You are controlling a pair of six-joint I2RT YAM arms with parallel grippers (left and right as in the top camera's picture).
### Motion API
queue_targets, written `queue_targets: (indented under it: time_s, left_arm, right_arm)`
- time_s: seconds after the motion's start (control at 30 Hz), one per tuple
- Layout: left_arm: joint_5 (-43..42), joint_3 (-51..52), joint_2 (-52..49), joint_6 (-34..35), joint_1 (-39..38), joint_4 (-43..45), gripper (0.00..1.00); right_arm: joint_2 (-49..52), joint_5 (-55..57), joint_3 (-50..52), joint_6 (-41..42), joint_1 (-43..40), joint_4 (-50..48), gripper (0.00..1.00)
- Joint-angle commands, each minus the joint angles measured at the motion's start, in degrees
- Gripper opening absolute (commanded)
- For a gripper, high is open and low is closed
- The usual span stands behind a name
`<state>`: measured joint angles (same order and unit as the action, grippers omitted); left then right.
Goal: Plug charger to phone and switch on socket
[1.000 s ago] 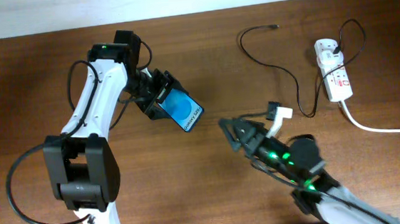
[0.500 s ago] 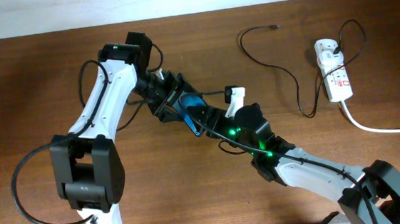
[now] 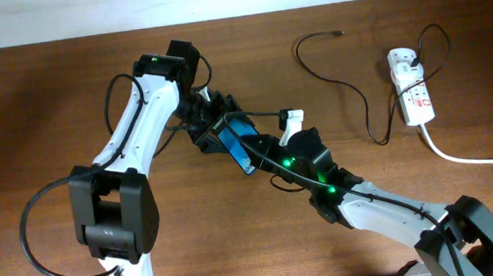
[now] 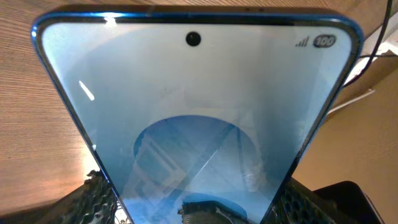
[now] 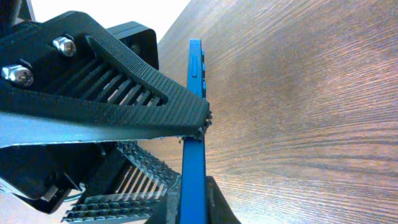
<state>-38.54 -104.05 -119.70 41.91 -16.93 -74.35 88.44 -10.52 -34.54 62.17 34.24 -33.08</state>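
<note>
While the left gripper (image 3: 217,127) is clamped on the phone (image 3: 239,141), its 2 ribbed pads (image 4: 99,196) pressing the side edges, the blue screen faces up over the middle of the table (image 3: 50,100). The right gripper (image 3: 263,147) sits at the phone's other end. Its 2 fingers are almost shut with the phone edge-on at their tips, and I cannot tell whether they grip it. The charger (image 3: 363,102) lies at the far right beside the socket (image 3: 412,90), its plug tip (image 3: 337,33) well apart from the phone.
</note>
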Motion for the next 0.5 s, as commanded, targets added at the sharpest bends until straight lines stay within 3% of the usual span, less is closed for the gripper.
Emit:
queue_targets:
  time_s: [0.0, 0.13, 0.33, 0.47]
  left_arm:
    - [2.03, -1.11, 1.99, -1.11, -0.33, 0.57, 0.75]
    - [2.38, -1.11, 1.99, -1.11, -0.33, 0.79, 0.99]
    - [2.34, -1.22, 2.49, -3.5, -0.04, 3.19, 0.99]
    - [2.56, -5.11, 5.29, -9.33, 0.33, 3.17, 0.99]
  right_arm:
    - [-0.09, -2.78, -0.68, 1.38, 0.42, -1.36, 0.04]
    - [-0.11, -2.97, -0.68, 2.03, 0.42, -1.38, 0.04]
    - [-0.09, -3.41, -0.68, 4.59, 0.24, -1.36, 0.04]
    - [-0.11, -4.26, -0.68, 4.81, 0.13, -1.36, 0.04]
